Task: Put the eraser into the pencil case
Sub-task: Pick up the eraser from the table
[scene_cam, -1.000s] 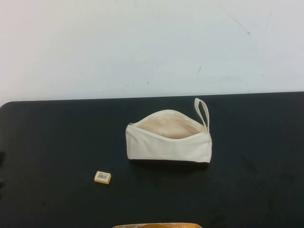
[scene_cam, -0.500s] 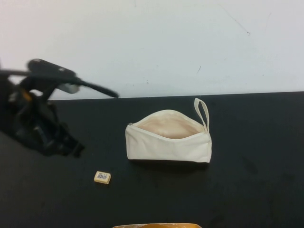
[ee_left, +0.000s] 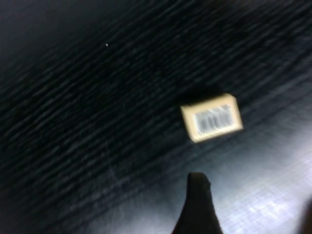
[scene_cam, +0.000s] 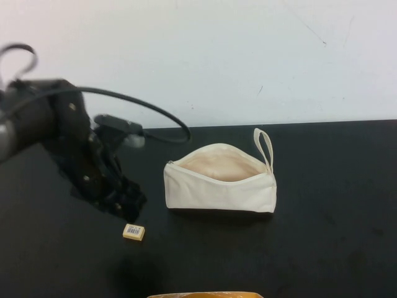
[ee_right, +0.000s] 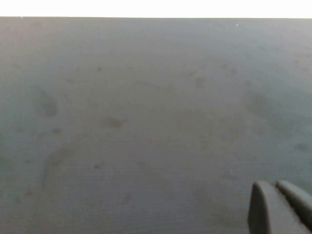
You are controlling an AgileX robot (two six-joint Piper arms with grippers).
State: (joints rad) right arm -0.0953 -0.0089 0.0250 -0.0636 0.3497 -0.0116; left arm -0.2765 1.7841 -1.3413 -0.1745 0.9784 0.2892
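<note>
The eraser (scene_cam: 134, 232), a small cream block with a barcode label, lies on the black table left of and in front of the pencil case (scene_cam: 220, 186). The cream-white pouch lies with its zip open, beige lining showing, and its loop strap at the far right end. My left gripper (scene_cam: 127, 203) is just behind the eraser, open and empty. In the left wrist view the eraser (ee_left: 212, 117) lies just ahead of the gripper (ee_left: 251, 209), with one dark fingertip (ee_left: 197, 204) showing. My right gripper (ee_right: 280, 207) is shut over bare table and is out of the high view.
The black table (scene_cam: 322, 248) ends at a white wall behind. A tan object (scene_cam: 205, 294) pokes in at the front edge. The left arm's cable (scene_cam: 161, 118) arcs above the table's back left.
My left arm has come in from the left and moved right and down, and is still moving, now just behind the eraser. The eraser and the pouch have not moved.
</note>
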